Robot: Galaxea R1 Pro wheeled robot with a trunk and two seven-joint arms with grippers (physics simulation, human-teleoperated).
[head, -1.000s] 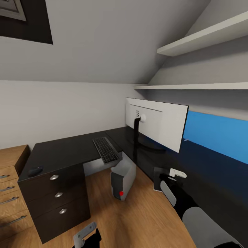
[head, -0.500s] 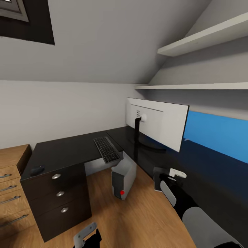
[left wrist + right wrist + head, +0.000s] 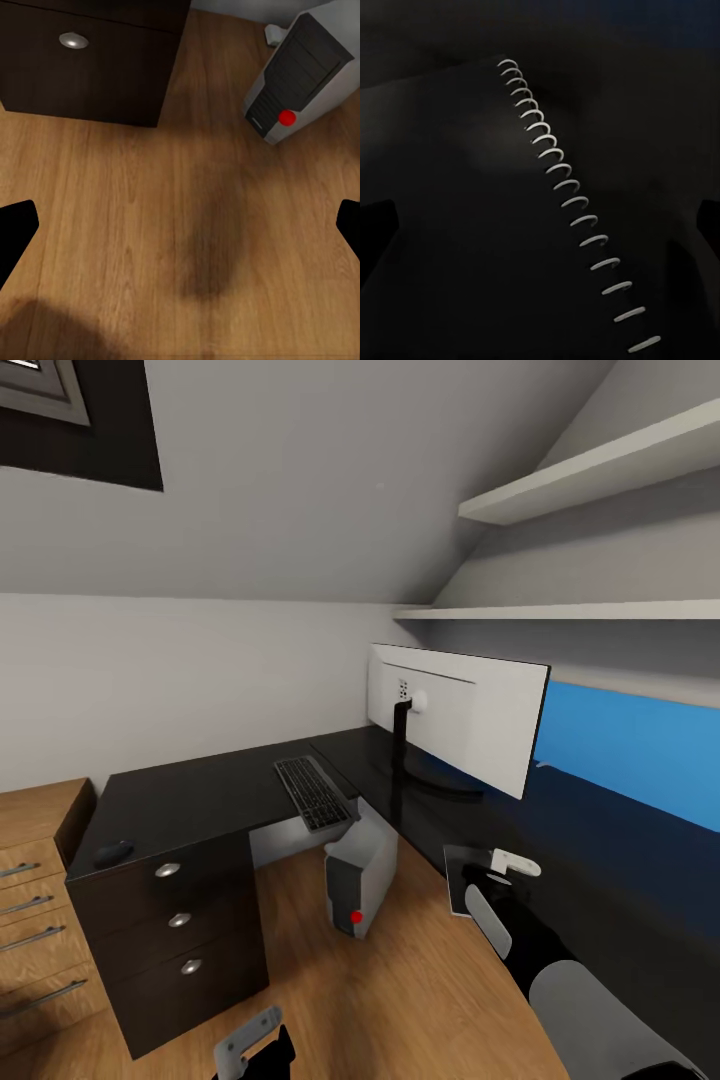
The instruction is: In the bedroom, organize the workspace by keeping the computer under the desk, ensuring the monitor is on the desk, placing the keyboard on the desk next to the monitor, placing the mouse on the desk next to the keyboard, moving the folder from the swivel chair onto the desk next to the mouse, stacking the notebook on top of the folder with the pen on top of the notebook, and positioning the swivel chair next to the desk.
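At the left end of the counter [image 3: 200, 800] lies the mouse [image 3: 113, 851], above the drawer unit [image 3: 175, 940]; lower down, the left claw [image 3: 245, 1048] hangs over bare wood floor [image 3: 420, 980], its fingers spread wide with nothing between them; the keyboard [image 3: 315, 793] lies at the inner corner of the counter, the computer [image 3: 360, 880] stands on the floor just below it, and the monitor [image 3: 460, 715] stands on the counter to its right; further right the notebook [image 3: 458, 885] lies flat at the counter's near edge, with the right claw [image 3: 505, 863] over it, fingers spread and pinching nothing.

The notebook looks thin, light and likely to flex; flat on the glossy top it may slide rather than lift; the edge at the counter's lip, away from the wire spiral [image 3: 562, 180], seems the best place to hold it.

Since a second ago the whole head view has drifted slightly, so the camera has moved; the things themselves keep their places.
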